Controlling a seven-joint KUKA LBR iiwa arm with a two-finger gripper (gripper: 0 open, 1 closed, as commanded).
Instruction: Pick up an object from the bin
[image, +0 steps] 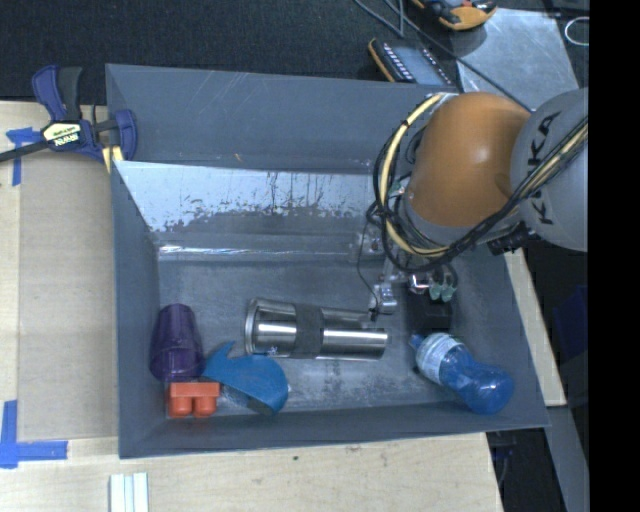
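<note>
Grey metal bin (300, 120), seen from above. The arm with its orange cover (470, 160) enters from the right and lowers the jaws to the bin floor right of centre, just at the right end of a silver metal cylinder with a black band (315, 331), which lies on its side mid-floor. Whether the jaws are spread or pressed together cannot be told. A blue plastic bottle (462, 372) lies near the right wall. At the left lie a purple cup (174, 340), an orange block (193, 399) and a blue curved piece (248, 380).
</note>
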